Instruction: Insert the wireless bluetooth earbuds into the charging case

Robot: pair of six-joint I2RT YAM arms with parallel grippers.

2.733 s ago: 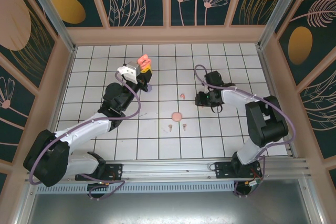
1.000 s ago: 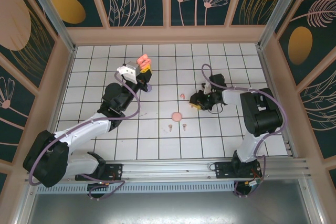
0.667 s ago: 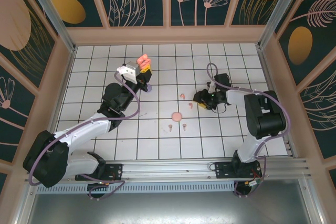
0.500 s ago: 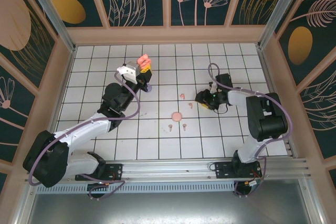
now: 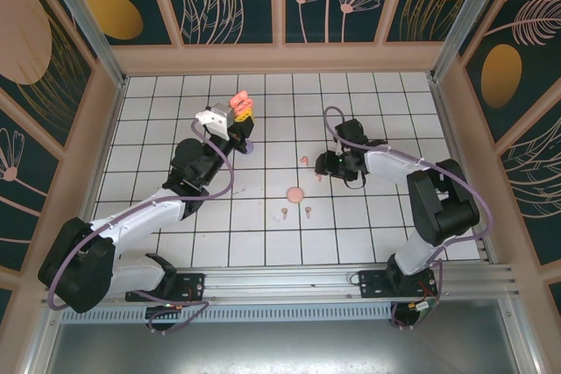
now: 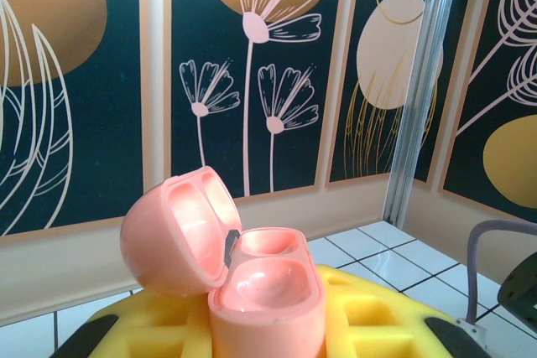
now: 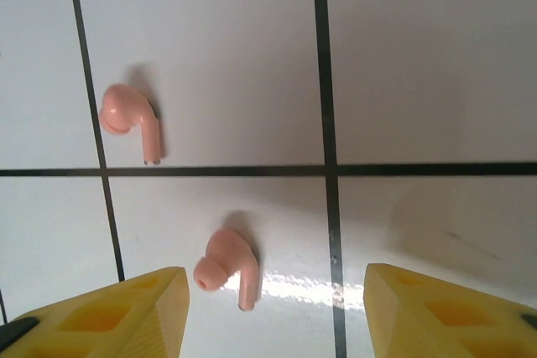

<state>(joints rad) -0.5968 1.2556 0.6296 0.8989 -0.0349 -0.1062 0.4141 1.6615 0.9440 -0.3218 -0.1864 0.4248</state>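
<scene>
My left gripper (image 5: 241,114) is shut on the coral-pink charging case (image 6: 267,278), held upright off the floor with its lid (image 6: 172,232) hinged open and both wells empty. In the top view the case (image 5: 238,100) sits at the back left. My right gripper (image 7: 273,312) hangs open just above the tiles, and a pale pink earbud (image 7: 228,266) lies flat between its yellow fingers (image 7: 126,316), nearer the left one and untouched. A second earbud (image 7: 130,115) lies one tile further on. From above, these two earbuds (image 5: 318,175) (image 5: 304,160) lie just left of the right gripper (image 5: 321,166).
A round pink case (image 5: 295,193) rests closed mid-floor, with two more earbuds (image 5: 284,212) (image 5: 308,209) just in front of it. A lilac case (image 5: 248,146) lies under the left arm. Raised walls (image 5: 280,59) enclose the tiled floor.
The right jaws have widened and an earbud now lies on the tile beside the gripper. That gripper drew back to the right, then came left again over the earbud. The left arm has not moved.
</scene>
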